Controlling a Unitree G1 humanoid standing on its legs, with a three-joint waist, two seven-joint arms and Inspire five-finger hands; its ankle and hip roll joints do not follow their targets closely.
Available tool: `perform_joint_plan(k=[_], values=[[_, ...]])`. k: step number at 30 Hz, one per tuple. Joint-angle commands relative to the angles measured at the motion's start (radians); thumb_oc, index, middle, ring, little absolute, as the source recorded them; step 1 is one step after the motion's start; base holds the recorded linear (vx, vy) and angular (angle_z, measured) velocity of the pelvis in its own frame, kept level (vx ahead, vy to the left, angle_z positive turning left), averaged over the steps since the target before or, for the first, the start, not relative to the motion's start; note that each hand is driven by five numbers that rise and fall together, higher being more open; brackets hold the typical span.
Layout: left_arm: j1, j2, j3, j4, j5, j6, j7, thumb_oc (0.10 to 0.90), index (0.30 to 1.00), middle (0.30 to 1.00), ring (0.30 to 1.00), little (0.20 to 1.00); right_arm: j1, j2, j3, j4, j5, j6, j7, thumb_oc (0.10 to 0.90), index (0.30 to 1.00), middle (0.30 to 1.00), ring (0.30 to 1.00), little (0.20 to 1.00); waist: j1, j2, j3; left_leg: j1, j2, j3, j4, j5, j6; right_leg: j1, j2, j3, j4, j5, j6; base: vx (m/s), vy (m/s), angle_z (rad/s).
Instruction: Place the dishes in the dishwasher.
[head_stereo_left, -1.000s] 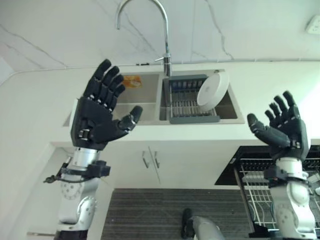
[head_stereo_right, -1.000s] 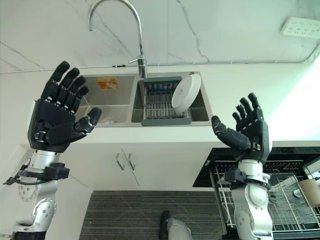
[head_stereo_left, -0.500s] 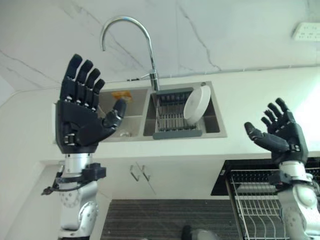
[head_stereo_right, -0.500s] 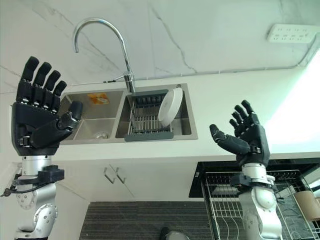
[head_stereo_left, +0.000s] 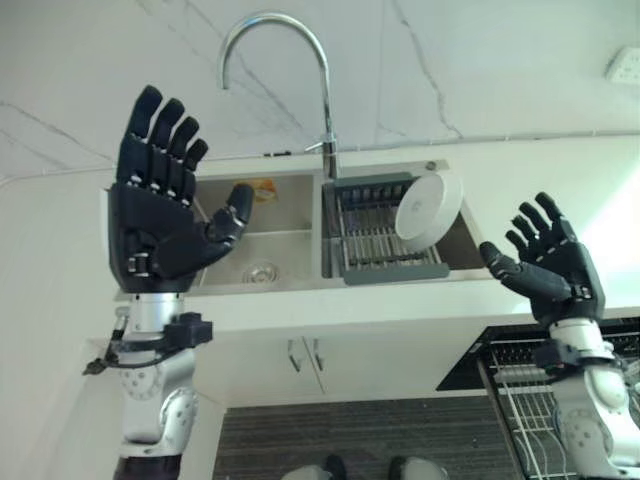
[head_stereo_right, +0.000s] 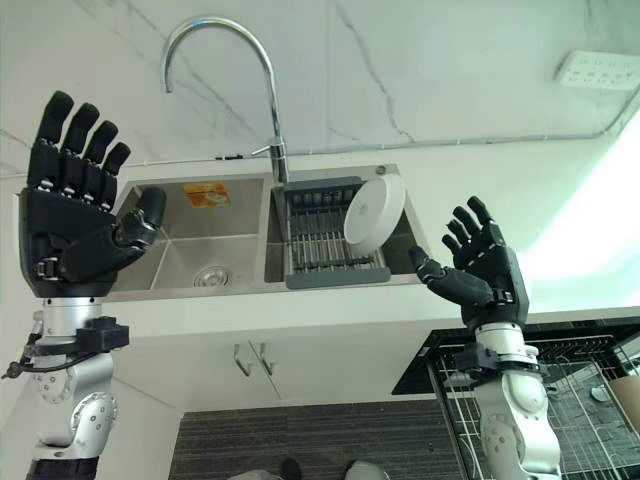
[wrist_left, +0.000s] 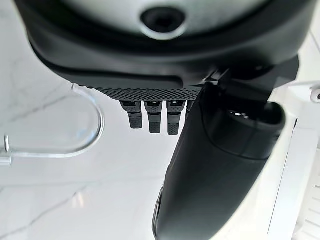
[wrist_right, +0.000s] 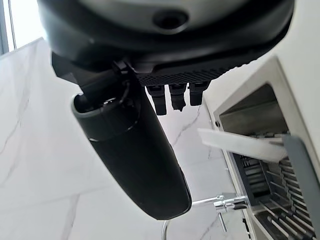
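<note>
Wire dishwasher rack (head_stereo_right: 560, 385) at lower right, both dark hands raised empty with fingers spread, left hand (head_stereo_left: 160, 225) and right hand (head_stereo_left: 550, 275), past them a steel double sink (head_stereo_left: 240, 250) in a white counter, a round white plate (head_stereo_left: 428, 210) leaning upright in its right-basin grey rack (head_stereo_left: 385, 240), curved chrome tap (head_stereo_left: 300, 60) behind.

The white desk (head_stereo_left: 520, 190) held a double steel sink (head_stereo_left: 250, 250); a grey dish rack (head_stereo_left: 385, 240) sat in its three-o'clock basin, a white plate (head_stereo_left: 428, 210) leaning inside.
</note>
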Motion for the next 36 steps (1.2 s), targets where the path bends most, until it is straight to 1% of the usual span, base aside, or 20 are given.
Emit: perform_joint_plan(k=[1,3,4,5,6,7,9,11,12,14,18,19,20,21,23,24,29,33,36], values=[[-0.026,0.076,0.036,-0.057,-0.004,-0.041,-0.036,0.8,0.9,0.9,0.9,0.9,-0.085,-0.008,-0.062,-0.067,0.017,-0.077,0.031,0.8,0.9,0.9,0.9,0.9,0.002,-0.035,-0.058,0.006,0.04,-0.075,0.035,-0.089,-0.082,0.046,0.0,0.0,-0.041,0.11,0.073,0.02,-0.024,-0.15],[-0.037,0.078,0.024,-0.054,0.009,-0.04,-0.032,0.8,0.9,0.9,0.9,0.9,-0.098,-0.011,-0.064,-0.058,0.019,-0.075,0.018,0.8,0.9,0.9,0.9,0.9,0.001,-0.053,-0.054,0.013,0.034,-0.072,0.035,-0.097,-0.086,-0.011,-0.003,-0.002,-0.041,0.058,0.076,0.03,-0.09,-0.25],[-0.043,0.083,0.011,-0.047,0.024,-0.049,-0.024,0.8,0.9,0.9,0.9,0.9,-0.108,-0.018,-0.062,-0.046,0.005,-0.093,-0.008,0.8,0.9,0.9,0.9,0.9,-0.002,-0.063,-0.052,0.023,0.025,-0.069,0.035,-0.111,-0.082,-0.049,-0.014,0.002,-0.041,0.086,0.084,0.07,-0.096,-0.21],[-0.039,0.086,0.004,-0.044,0.038,-0.054,-0.019,0.8,0.9,0.9,0.9,0.9,-0.114,-0.023,-0.064,-0.04,-0.002,-0.109,-0.031,0.8,0.9,0.9,0.9,0.9,-0.003,-0.065,-0.049,0.027,0.026,-0.062,0.035,-0.114,-0.08,-0.059,-0.016,0.003,-0.041,0.086,0.085,0.09,-0.091,-0.02],[-0.035,0.086,-0.003,-0.04,0.039,-0.047,-0.016,0.8,0.9,0.9,0.9,0.9,-0.126,-0.03,-0.071,-0.033,0.017,-0.113,-0.049,0.8,0.9,0.9,0.9,0.9,0.001,-0.064,-0.049,0.027,0.03,-0.053,0.035,-0.114,-0.081,-0.054,-0.014,-0.005,-0.041,0.06,0.082,0.08,-0.088,0.07],[-0.041,0.082,-0.019,-0.036,0.029,-0.026,-0.007,0.8,0.9,0.9,0.9,0.9,-0.145,-0.036,-0.074,-0.029,0.038,-0.103,-0.072,0.8,0.9,0.9,0.9,0.9,0.006,-0.064,-0.055,0.022,0.03,-0.054,0.035,-0.109,-0.085,-0.05,-0.002,0.002,-0.041,0.04,0.078,0.08,-0.098,0.14],[-0.057,0.077,-0.04,-0.029,0.018,0.004,0.008,0.8,0.9,0.9,0.9,0.9,-0.182,-0.041,-0.063,-0.011,0.022,-0.097,-0.098,0.8,0.9,0.9,0.9,0.9,0.014,-0.063,-0.069,0.01,0.031,-0.054,0.035,-0.1,-0.086,-0.041,0.014,0.017,-0.041,0.028,0.07,0.09,-0.083,0.07],[-0.06,0.074,-0.044,-0.028,0.024,0.011,0.009,0.8,0.9,0.9,0.9,0.9,-0.192,-0.044,-0.059,-0.008,0.026,-0.096,-0.103,0.8,0.9,0.9,0.9,0.9,0.016,-0.062,-0.073,0.008,0.033,-0.052,0.035,-0.099,-0.086,-0.038,0.019,0.022,-0.041,0.023,0.067,0.07,-0.044,0.08],[-0.059,0.074,-0.049,-0.024,0.038,0.02,0.007,0.8,0.9,0.9,0.9,0.9,-0.199,-0.045,-0.057,-0.008,0.025,-0.094,-0.112,0.8,0.9,0.9,0.9,0.9,0.017,-0.058,-0.082,0.003,0.036,-0.05,0.035,-0.099,-0.086,-0.031,0.032,0.037,-0.041,0.011,0.06,0.09,-0.055,0.14],[-0.06,0.077,-0.057,-0.02,0.045,0.031,0.009,0.8,0.9,0.9,0.9,0.9,-0.204,-0.046,-0.05,-0.004,0.033,-0.088,-0.102,0.8,0.9,0.9,0.9,0.9,0.017,-0.053,-0.09,0.003,0.042,-0.045,0.035,-0.1,-0.087,-0.028,0.042,0.046,-0.041,0.002,0.056,0.09,-0.058,0.07],[-0.067,0.076,-0.078,0.0,0.06,0.036,0.02,0.8,0.9,0.9,0.9,0.9,-0.223,-0.05,-0.027,0.024,0.029,-0.073,-0.096,0.8,0.9,0.9,0.9,0.9,0.021,-0.049,-0.1,0.004,0.049,-0.039,0.035,-0.104,-0.089,-0.026,0.049,0.05,-0.041,-0.006,0.053,0.06,-0.057,-0.04],[-0.068,0.077,-0.085,0.006,0.061,0.048,0.022,0.8,0.9,0.9,0.9,0.9,-0.227,-0.05,-0.02,0.034,0.045,-0.061,-0.097,0.8,0.9,0.9,0.9,0.9,0.023,-0.047,-0.104,0.005,0.052,-0.037,0.035,-0.105,-0.09,-0.022,0.048,0.047,-0.041,-0.008,0.053,0.07,-0.06,-0.08],[-0.07,0.079,-0.098,0.017,0.054,0.061,0.021,0.8,0.9,0.9,0.9,0.9,-0.236,-0.05,-0.007,0.048,0.072,-0.031,-0.073,0.8,0.9,0.9,0.9,0.9,0.024,-0.046,-0.107,0.008,0.055,-0.035,0.035,-0.105,-0.091,-0.019,0.048,0.045,-0.041,-0.01,0.052,0.07,-0.07,-0.03],[-0.073,0.079,-0.108,0.028,0.056,0.063,0.023,0.8,0.9,0.9,0.9,0.9,-0.242,-0.052,0.004,0.06,0.07,-0.017,-0.058,0.8,0.9,0.9,0.9,0.9,0.025,-0.046,-0.109,0.009,0.057,-0.033,0.035,-0.106,-0.091,-0.017,0.048,0.042,-0.041,-0.013,0.05,0.04,-0.049,0.02],[-0.074,0.079,-0.112,0.034,0.059,0.068,0.022,0.8,0.9,0.9,0.9,0.9,-0.245,-0.055,0.015,0.068,0.072,-0.002,-0.045,0.8,0.9,0.9,0.9,0.9,0.025,-0.046,-0.11,0.012,0.059,-0.031,0.035,-0.107,-0.092,-0.015,0.048,0.039,-0.041,-0.015,0.049,0.04,-0.044,0.09],[-0.069,0.078,-0.114,0.045,0.057,0.073,0.021,0.8,0.9,0.9,0.9,0.9,-0.249,-0.059,0.03,0.092,0.088,0.032,-0.016,0.8,0.9,0.9,0.9,0.9,0.026,-0.045,-0.112,0.016,0.061,-0.031,0.035,-0.108,-0.093,-0.008,0.054,0.038,-0.041,-0.021,0.045,0.06,-0.06,0.13],[-0.073,0.073,-0.127,0.06,0.036,0.076,0.015,0.8,0.9,0.9,0.9,0.9,-0.28,-0.071,0.054,0.144,0.098,0.06,0.0,0.8,0.9,0.9,0.9,0.9,0.037,-0.048,-0.113,0.021,0.063,-0.033,0.035,-0.109,-0.094,0.002,0.055,0.029,-0.041,-0.026,0.041,0.02,-0.031,0.04],[-0.083,0.078,-0.142,0.068,0.039,0.07,0.024,0.8,0.9,0.9,0.9,0.9,-0.309,-0.076,0.078,0.187,0.117,0.086,-0.019,0.8,0.9,0.9,0.9,0.9,0.046,-0.049,-0.112,0.026,0.062,-0.037,0.035,-0.11,-0.094,0.012,0.057,0.023,-0.041,-0.031,0.039,0.0,0.0,0.0],[-0.09,0.077,-0.148,0.068,0.045,0.074,0.031,0.8,0.9,0.9,0.9,0.9,-0.326,-0.076,0.088,0.209,0.084,0.093,-0.039,0.8,0.9,0.9,0.9,0.9,0.052,-0.049,-0.111,0.028,0.061,-0.042,0.035,-0.11,-0.094,0.018,0.059,0.021,-0.041,-0.034,0.036,0.01,-0.015,0.04]])
